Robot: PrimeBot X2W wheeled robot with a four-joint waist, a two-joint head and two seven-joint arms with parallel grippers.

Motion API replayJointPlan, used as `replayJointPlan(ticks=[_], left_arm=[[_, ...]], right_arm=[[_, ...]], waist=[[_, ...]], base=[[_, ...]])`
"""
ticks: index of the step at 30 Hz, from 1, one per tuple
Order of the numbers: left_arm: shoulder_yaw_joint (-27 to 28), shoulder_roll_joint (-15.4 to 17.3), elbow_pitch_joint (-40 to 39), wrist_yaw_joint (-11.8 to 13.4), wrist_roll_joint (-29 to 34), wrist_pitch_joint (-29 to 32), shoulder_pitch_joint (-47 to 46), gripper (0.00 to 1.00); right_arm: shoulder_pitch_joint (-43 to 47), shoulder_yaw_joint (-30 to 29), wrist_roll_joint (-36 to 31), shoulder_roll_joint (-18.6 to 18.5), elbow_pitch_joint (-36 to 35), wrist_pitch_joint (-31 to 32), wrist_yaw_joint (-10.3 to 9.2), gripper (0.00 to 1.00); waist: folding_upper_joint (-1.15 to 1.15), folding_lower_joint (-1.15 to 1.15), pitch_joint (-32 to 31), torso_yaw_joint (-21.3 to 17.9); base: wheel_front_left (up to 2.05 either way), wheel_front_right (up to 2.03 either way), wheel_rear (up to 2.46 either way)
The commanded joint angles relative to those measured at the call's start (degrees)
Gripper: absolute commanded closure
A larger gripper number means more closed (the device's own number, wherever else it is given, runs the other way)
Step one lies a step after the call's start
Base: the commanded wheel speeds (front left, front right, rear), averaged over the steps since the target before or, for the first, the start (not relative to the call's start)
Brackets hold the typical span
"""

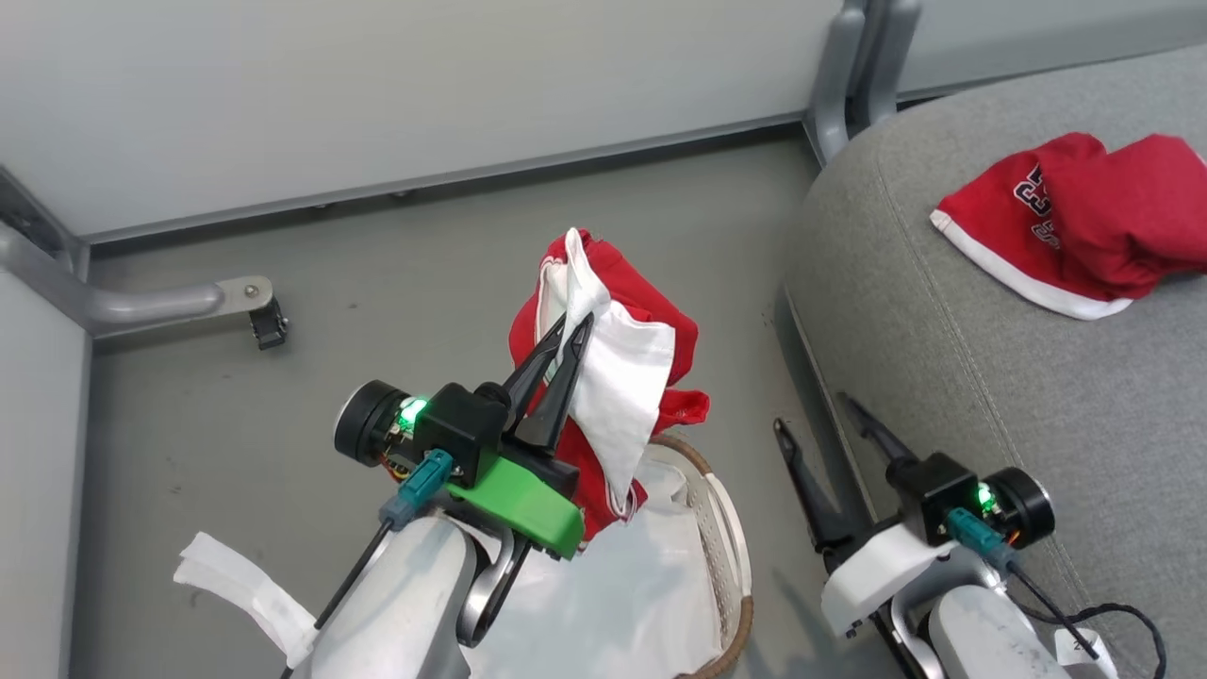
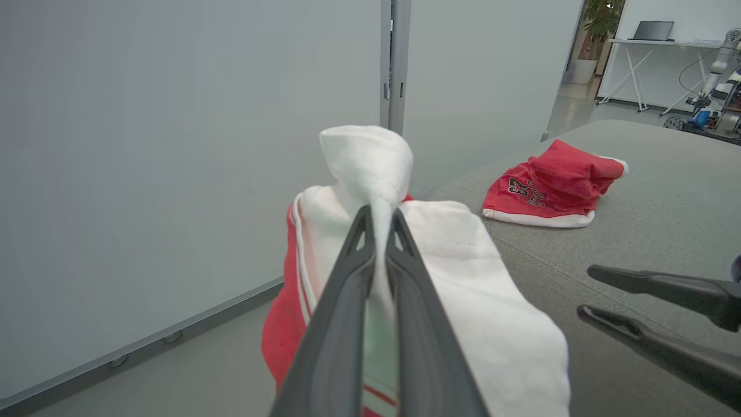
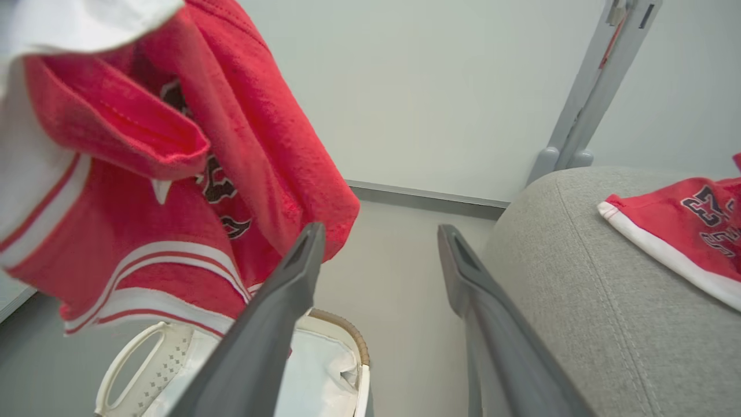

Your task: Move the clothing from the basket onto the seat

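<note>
Left gripper [image 1: 576, 322] is clamping a white fold of the red-and-white garment [image 1: 651, 311], dangling it over the basket [image 1: 732, 528] on the floor. Right gripper [image 1: 814, 413] is sitting wide open and empty between the basket and the grey seat [image 1: 943, 396] on the right, where another red garment [image 1: 1084, 226] is lying.

A red garment [image 1: 627, 377] with a white panel and stripes hangs crumpled over the basket [image 1: 734, 538], pinched by its white cloth in the left end effector [image 1: 577, 322]. The cream, brown-rimmed basket stands on the floor beside the grey seat [image 1: 990, 396], where a second red garment [image 1: 1084, 226] with dark lettering lies bunched
</note>
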Motion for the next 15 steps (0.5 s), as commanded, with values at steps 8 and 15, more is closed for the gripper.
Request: replayJointPlan(ticks=[8,15], left_arm=[[-1.4,-0.8,-2.4,-0.2,-1.1,0.0,-0.1,1.00],[-3.9,-1.1,-1.8,-0.2,-1.9,-0.1,-0.2,1.00]], right_arm=[[0.2,11.8,1.1,-1.7,0.2,-0.1,-0.08,0.00],[-4.7,18.8,2.8,-0.8,-0.6,-0.1,-0.08,0.00]], waist=[[0.00,0.01,-5.9,4.8],[0.00,0.01,-6.1,6.8]], base=[[0.00,0.00,0.00],[0.00,0.00,0.00]])
